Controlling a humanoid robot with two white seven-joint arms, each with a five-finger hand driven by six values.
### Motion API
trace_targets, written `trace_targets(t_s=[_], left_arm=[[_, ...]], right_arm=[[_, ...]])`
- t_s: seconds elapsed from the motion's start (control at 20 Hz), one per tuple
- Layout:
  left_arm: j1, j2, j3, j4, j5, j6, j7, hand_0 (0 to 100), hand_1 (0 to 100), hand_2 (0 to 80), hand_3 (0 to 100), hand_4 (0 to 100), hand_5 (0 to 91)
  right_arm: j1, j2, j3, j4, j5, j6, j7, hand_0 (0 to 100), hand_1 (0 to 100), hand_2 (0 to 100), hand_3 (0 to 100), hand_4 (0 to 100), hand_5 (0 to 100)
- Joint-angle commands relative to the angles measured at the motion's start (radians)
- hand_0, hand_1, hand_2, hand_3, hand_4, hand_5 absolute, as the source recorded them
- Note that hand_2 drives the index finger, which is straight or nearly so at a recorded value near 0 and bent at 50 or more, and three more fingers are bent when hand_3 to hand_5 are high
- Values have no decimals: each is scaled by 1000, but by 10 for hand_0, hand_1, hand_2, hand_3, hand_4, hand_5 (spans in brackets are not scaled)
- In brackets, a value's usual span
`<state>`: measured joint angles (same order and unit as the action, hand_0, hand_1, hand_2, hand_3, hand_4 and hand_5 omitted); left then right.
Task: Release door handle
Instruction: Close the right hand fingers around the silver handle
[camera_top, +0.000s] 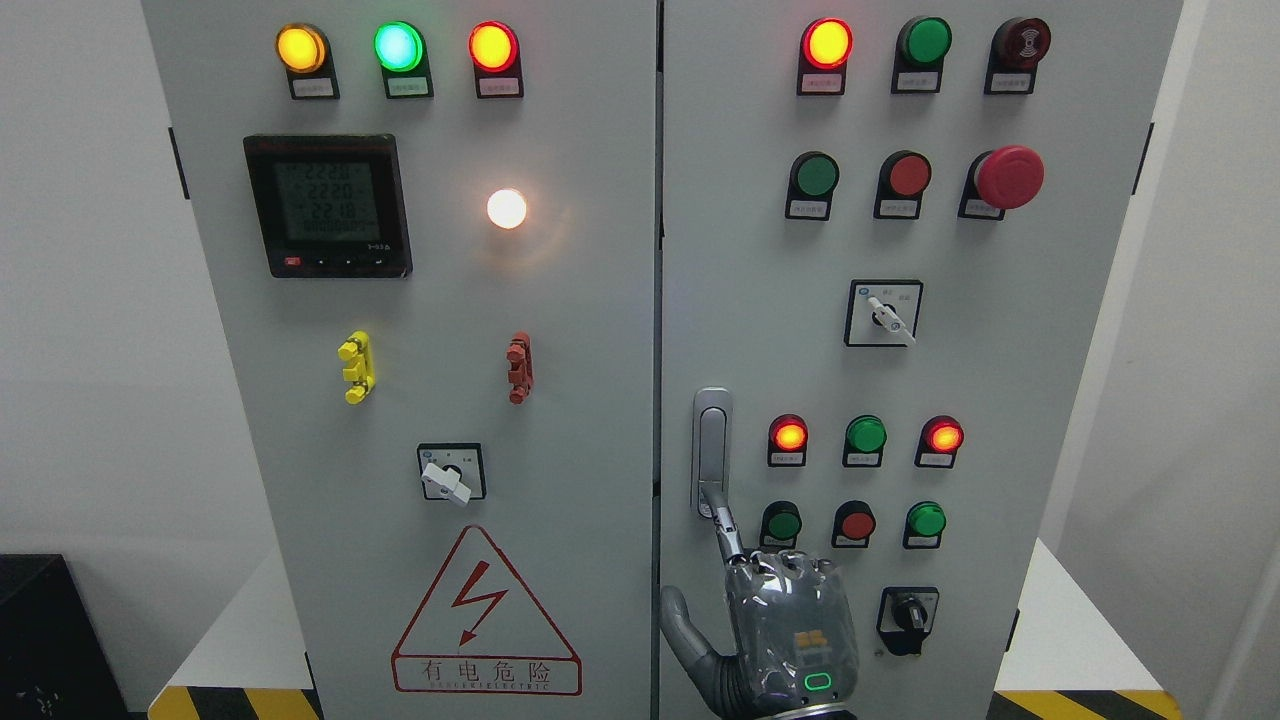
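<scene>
One hand (790, 630), index finger extended, others apparently curled, touches door handle's (711, 440) lower end.

Probably plant room: electrical control cabinet (450, 400)

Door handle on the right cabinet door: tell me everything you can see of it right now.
The door handle is a slim vertical lever, silver-grey and metallic-looking, set in an oblong recessed plate near the right door's left edge, left of the lit red indicator. It appears to lie flush, not swung out. One extended finger of the hand touches its lower end; the other fingers are curled away from it.
</scene>
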<state>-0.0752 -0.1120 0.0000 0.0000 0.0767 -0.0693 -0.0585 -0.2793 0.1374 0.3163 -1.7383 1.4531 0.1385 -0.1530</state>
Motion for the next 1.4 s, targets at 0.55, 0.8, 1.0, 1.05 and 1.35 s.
trace_targets(t_s=[0.55,0.8,1.0,1.05,1.35], left_arm=[[0,0,-21,-20,0,0,0,0,0,21,93,12,0],[0,0,-21,-20,0,0,0,0,0,23,92,12,0],[0,0,-21,-20,0,0,0,0,0,23,91,12,0],[0,0,-21,-20,0,0,0,0,0,23,91,12,0],[0,0,-21,-20,0,0,0,0,0,23,91,12,0]], right_arm=[[-3,2,1,17,3,3,1,457,271,0,1000,982,954],[-6,1,0,28,4,3,1,454,271,0,1000,983,954],[-6,2,0,28,4,4,1,452,271,0,1000,983,954],[-6,2,-2,28,4,4,1,451,271,0,1000,983,954],[-6,1,-3,36,4,4,1,450,271,0,1000,984,954]])
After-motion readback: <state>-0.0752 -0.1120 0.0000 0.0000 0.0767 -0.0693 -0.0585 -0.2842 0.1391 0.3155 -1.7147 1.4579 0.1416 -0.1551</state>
